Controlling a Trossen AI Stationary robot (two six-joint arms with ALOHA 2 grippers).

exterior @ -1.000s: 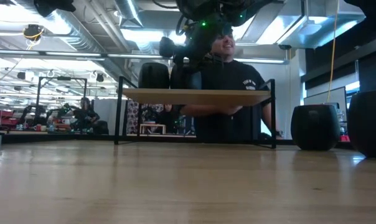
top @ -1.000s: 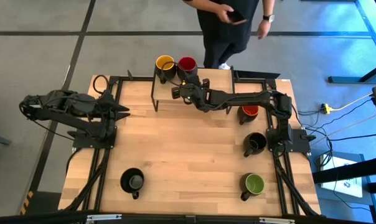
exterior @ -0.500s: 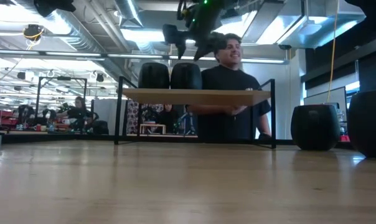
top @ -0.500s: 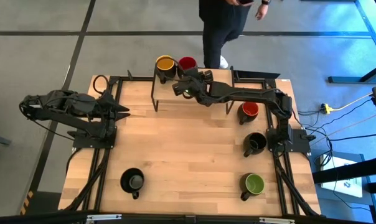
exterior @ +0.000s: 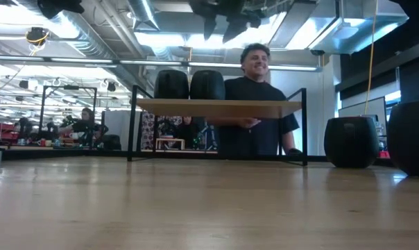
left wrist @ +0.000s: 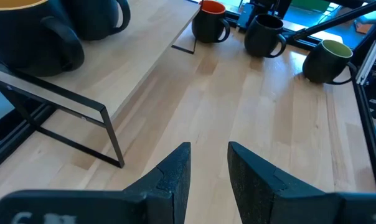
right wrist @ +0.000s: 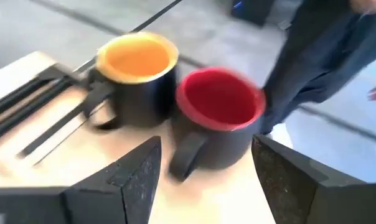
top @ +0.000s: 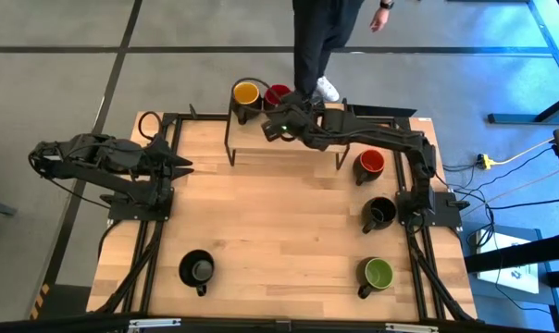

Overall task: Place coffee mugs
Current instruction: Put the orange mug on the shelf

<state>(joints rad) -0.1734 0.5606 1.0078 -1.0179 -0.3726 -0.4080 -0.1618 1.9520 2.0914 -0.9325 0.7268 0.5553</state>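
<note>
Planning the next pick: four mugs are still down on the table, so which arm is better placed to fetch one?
Right. Its open right gripper hangs empty above the shelf, and three mugs stand beside its base.

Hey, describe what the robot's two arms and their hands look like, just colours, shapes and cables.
Both arms are dark, nearly black, built of jointed segments on black frame rails, with black cables looping beside them. The left hand ends in two flat, angular matte-black fingers. The right hand has the same dark, wedge-shaped fingers, and a small green light glows near its wrist in the high view.
</note>
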